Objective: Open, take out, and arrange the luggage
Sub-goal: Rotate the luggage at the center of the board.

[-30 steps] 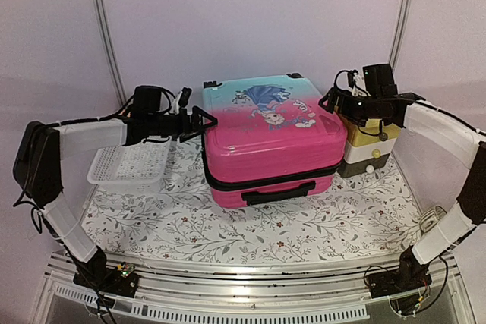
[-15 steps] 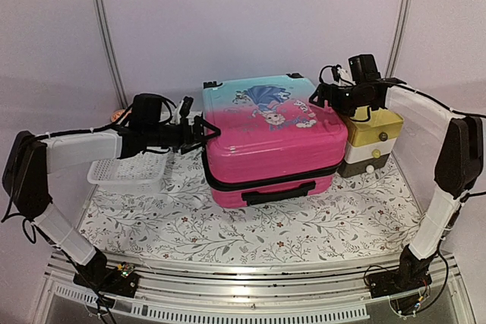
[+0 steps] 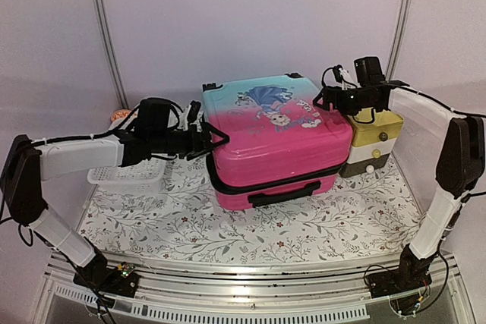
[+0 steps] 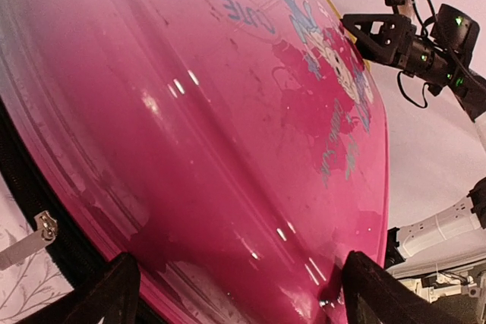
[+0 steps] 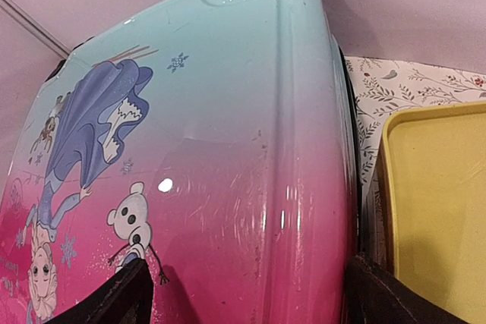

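Note:
The luggage (image 3: pixel 273 142), a pink-to-turquoise hard shell with a princess print, lies flat and shut in the middle of the table, handle facing the front. My left gripper (image 3: pixel 213 139) is open at its left side. In the left wrist view the pink shell (image 4: pixel 250 134) fills the space ahead of the wide-apart left gripper (image 4: pixel 239 294), and a zipper pull (image 4: pixel 42 229) hangs on the black band. My right gripper (image 3: pixel 322 101) is open at the luggage's right top edge. The right gripper (image 5: pixel 250 297) straddles that edge of the luggage (image 5: pixel 213 149), one finger over the lid, the other beside it.
A yellow-topped drawer box (image 3: pixel 372 142) stands tight against the luggage's right side; its yellow top (image 5: pixel 440 202) shows in the right wrist view. A white perforated basket (image 3: pixel 125 174) sits on the flowered mat (image 3: pixel 228 233) at the left, under my left arm.
My left gripper has pushed rightward against the luggage's left side, and the luggage has slid slightly right towards the drawer box. My right gripper has moved only slightly, still at the luggage's right edge.

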`<action>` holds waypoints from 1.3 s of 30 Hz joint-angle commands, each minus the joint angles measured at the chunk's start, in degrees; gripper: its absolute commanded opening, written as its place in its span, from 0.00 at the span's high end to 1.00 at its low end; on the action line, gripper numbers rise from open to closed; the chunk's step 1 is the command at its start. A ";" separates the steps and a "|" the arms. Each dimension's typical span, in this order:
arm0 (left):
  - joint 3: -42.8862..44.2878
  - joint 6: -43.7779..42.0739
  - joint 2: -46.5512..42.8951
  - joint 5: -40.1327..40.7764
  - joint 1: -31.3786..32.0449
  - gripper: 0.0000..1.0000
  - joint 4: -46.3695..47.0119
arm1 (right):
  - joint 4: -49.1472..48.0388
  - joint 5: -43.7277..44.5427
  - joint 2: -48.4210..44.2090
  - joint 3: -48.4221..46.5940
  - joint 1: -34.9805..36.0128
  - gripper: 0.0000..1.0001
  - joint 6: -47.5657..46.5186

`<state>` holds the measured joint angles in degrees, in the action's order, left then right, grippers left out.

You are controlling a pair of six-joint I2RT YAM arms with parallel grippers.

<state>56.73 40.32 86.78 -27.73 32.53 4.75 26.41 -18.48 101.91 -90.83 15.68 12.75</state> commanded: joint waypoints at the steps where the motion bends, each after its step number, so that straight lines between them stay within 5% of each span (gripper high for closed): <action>1: 0.15 -1.79 -0.14 -8.56 10.73 0.07 4.39 | 2.50 -10.71 -2.33 4.84 3.13 0.12 -1.07; 16: 8.29 -3.17 7.91 -2.08 27.44 0.07 3.67 | 2.49 -12.22 -3.90 6.10 3.20 0.11 -3.29; 28: 14.72 -7.70 13.36 -0.43 32.36 0.07 -2.20 | 2.68 -13.77 -2.39 4.56 5.85 0.11 -4.92; 39: 11.46 -10.96 8.39 8.28 32.90 0.04 -6.27 | 2.46 10.62 -9.24 5.07 5.85 0.05 -3.36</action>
<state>69.76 34.98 97.71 -24.77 67.09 -6.70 24.14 -7.68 97.12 -86.08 15.27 5.32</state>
